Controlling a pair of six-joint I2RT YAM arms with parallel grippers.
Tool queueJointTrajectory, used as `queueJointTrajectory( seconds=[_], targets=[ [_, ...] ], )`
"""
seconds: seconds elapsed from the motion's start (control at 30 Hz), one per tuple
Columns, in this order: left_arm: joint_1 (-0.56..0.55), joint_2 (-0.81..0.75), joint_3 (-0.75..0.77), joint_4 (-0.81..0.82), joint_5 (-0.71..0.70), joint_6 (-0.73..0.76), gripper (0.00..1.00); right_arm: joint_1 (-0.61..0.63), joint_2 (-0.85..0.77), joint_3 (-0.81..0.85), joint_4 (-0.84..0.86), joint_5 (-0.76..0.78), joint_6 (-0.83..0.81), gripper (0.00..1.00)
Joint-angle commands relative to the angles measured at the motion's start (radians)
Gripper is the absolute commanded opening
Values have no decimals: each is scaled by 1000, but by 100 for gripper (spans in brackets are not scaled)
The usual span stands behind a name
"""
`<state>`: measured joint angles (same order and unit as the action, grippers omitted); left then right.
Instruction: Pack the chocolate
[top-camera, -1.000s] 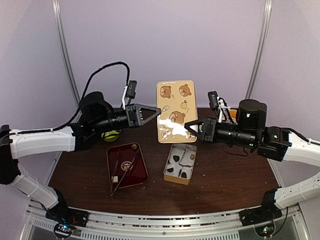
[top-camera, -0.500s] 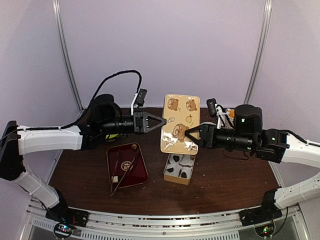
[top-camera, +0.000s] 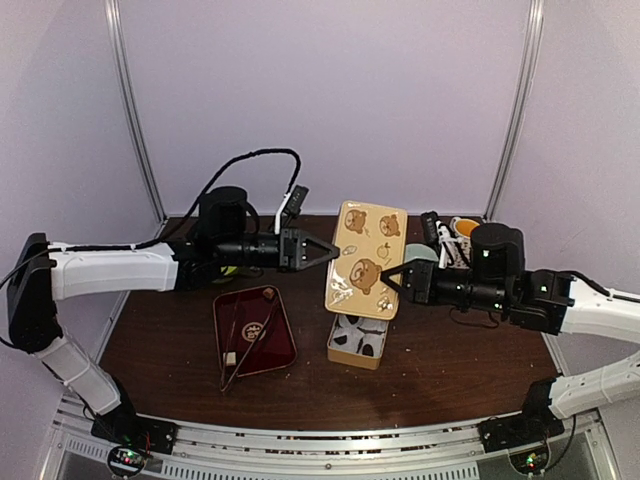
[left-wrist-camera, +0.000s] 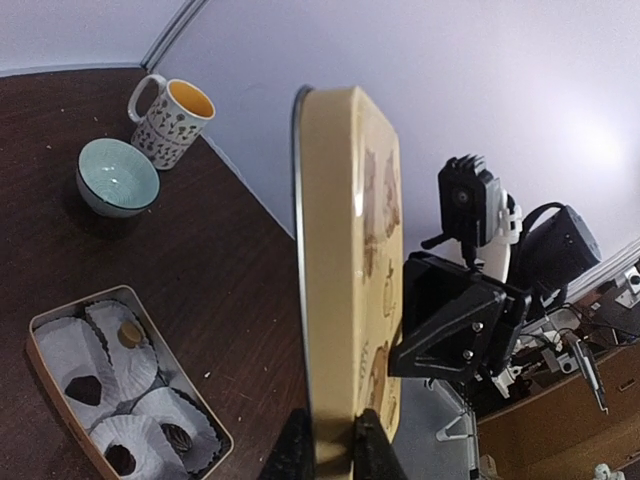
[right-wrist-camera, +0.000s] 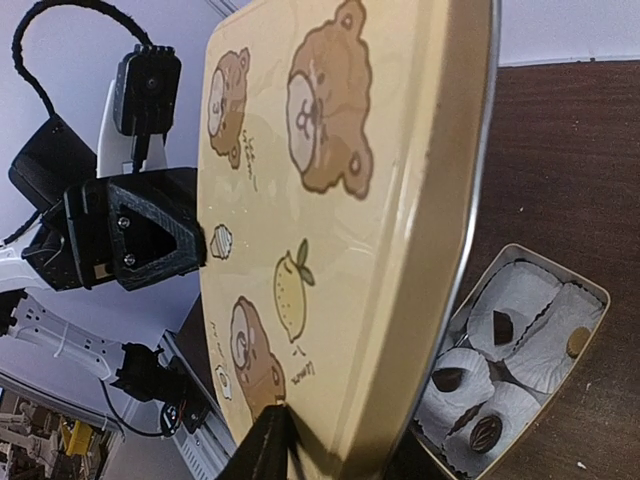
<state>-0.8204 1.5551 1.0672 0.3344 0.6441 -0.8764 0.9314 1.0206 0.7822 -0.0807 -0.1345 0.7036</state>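
Note:
A beige lid (top-camera: 366, 260) printed with brown bears hangs tilted above the far end of an open tin box (top-camera: 353, 363). My left gripper (top-camera: 335, 252) is shut on the lid's left edge; the left wrist view shows its fingers clamping the rim (left-wrist-camera: 330, 440). My right gripper (top-camera: 388, 281) is shut on the lid's right edge, also seen in the right wrist view (right-wrist-camera: 275, 430). In the tin, white paper cups hold several small dark-brown chocolates (right-wrist-camera: 505, 325), also visible in the left wrist view (left-wrist-camera: 85, 387). The lid hides the tin's far part in the top view.
A dark-red tray (top-camera: 282, 352) left of the tin holds metal tongs (top-camera: 245, 345) and a small cream cube (top-camera: 229, 357). A pale green bowl (left-wrist-camera: 118, 178) and a patterned mug (left-wrist-camera: 172, 118) stand at the table's back right. A yellow-green object (top-camera: 222, 270) sits behind the left arm.
Both grippers have lowered the lid toward the tin and slightly to the right. It now overhangs the far end of the tin.

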Motion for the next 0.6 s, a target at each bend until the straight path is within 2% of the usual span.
queueJointTrajectory(
  seconds=[0.0,0.1,0.33,0.57],
  targets=[
    [-5,47,44,-54,-3,35,7,-5,1,-34,58,-11,5,26],
    [-5,68,50,-65,-19,40,12,-9,13,-56,80,-20,13,24],
    [-5,138,45,-37,-18,31,37,-15,54,-133,178,-43,60,23],
    [-5,222,38,-8,-38,20,39,-17,133,-188,269,-35,115,17]
  ],
)
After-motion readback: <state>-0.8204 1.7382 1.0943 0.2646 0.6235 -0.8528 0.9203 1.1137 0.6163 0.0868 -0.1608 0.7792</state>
